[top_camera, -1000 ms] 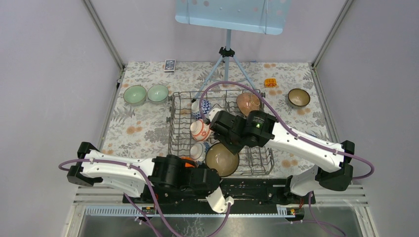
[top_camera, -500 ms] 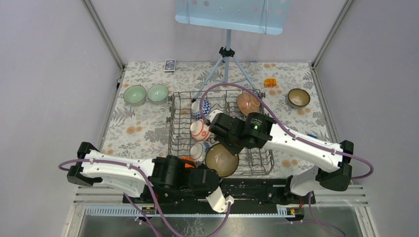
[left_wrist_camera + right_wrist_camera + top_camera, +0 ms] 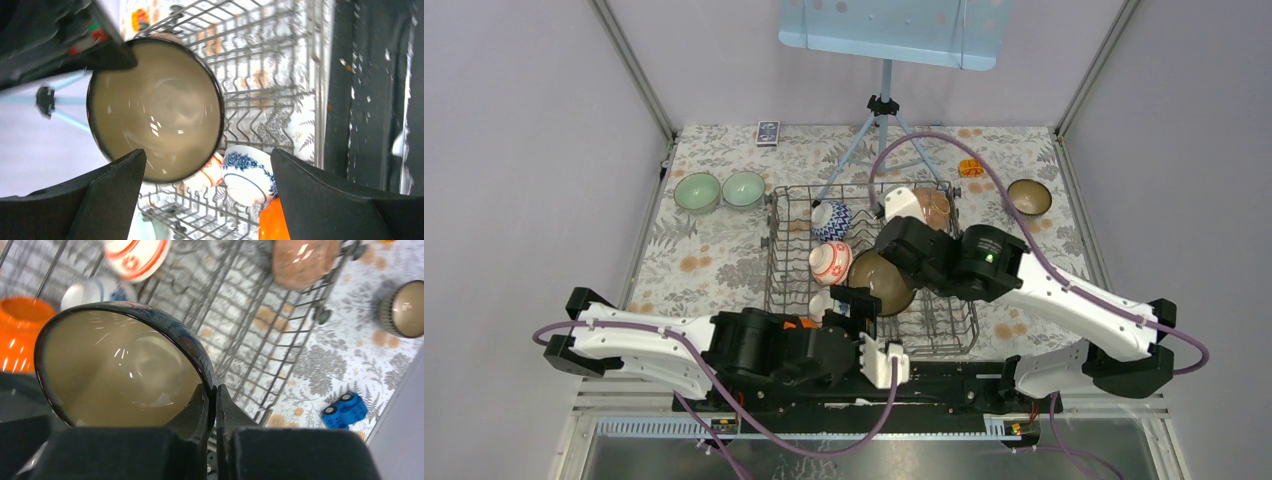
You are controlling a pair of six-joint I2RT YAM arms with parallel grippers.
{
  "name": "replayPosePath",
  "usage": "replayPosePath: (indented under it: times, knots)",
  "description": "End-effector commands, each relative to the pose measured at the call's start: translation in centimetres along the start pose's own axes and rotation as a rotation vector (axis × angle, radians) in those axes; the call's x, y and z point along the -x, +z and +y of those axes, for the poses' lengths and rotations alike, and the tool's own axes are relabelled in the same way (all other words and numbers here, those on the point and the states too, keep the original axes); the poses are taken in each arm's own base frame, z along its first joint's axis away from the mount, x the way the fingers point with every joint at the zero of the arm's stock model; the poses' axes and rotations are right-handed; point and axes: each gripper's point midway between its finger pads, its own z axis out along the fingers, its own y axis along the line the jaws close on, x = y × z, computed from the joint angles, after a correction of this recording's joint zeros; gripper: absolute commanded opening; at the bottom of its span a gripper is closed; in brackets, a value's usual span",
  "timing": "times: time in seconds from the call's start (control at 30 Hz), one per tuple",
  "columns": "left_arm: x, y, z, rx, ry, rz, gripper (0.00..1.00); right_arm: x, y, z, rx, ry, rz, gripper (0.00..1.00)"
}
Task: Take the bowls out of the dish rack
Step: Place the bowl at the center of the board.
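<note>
Outside the dish rack (image 3: 939,320): three bowls (image 3: 696,191) down; right gripper (image 3: 210,400) clamped on rim of brown bowl (image 3: 120,370), left gripper (image 3: 210,195) wide open, empty; about five racked.

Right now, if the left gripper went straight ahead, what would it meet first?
Probably the big brown bowl that the right gripper pinches, right ahead of the open left gripper; depth unclear.
</note>
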Motion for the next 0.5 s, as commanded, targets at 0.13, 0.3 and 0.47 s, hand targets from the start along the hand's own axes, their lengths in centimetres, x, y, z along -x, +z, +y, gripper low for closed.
replayPosePath:
  times: [0.13, 0.3, 0.47]
  knots:
    - [3.6, -1.1, 8.2, 0.324, -0.561, -0.108, 0.99, 6.1, -2.2, -10.3, -0.238, 0.349, -0.301, 0.00]
    - [3.9, -0.1, 11.7, 0.380, -0.929, -0.248, 0.99, 5.0, -1.9, -14.3, -0.331, 0.460, -0.316, 0.00]
    - [-1.3, 1.7, 14.8, 0.507, -1.409, -0.279, 0.99, 2.1, -1.6, -18.6, -0.431, 0.623, -0.313, 0.00]
